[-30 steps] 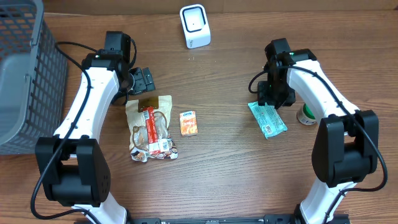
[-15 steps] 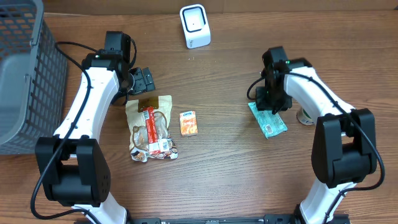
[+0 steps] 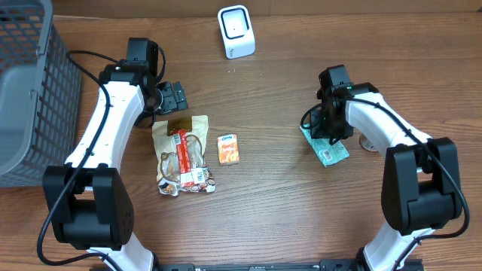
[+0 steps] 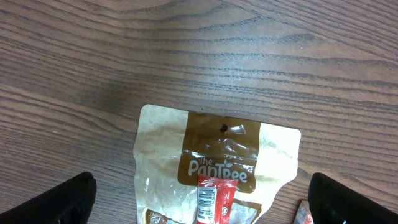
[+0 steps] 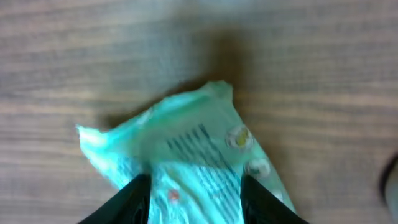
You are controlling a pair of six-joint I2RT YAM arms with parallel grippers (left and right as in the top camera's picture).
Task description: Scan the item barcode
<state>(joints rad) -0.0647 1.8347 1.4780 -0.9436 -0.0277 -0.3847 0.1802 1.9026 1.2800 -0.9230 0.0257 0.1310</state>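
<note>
Packet [image 5: 186, 143] teal, under right tool [image 5: 196, 199] | left tool [image 4: 202, 199] spread (bare table [image 4: 249, 50] beyond pouch [image 4: 217, 155] top edge)

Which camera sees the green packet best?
The right wrist view: the green packet fills it, though blurred. Overhead shows it small, partly under the right gripper. The left wrist view misses it.

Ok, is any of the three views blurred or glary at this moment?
Overhead: sharp and evenly lit, with only soft shadows. Left wrist: in focus, the tabletop grain is crisp, the Pan Tree bag lettering is legible, and its film shows a slight sheen. Right wrist: blurred throughout, and the teal packet print is smeared and unreadable.
</note>
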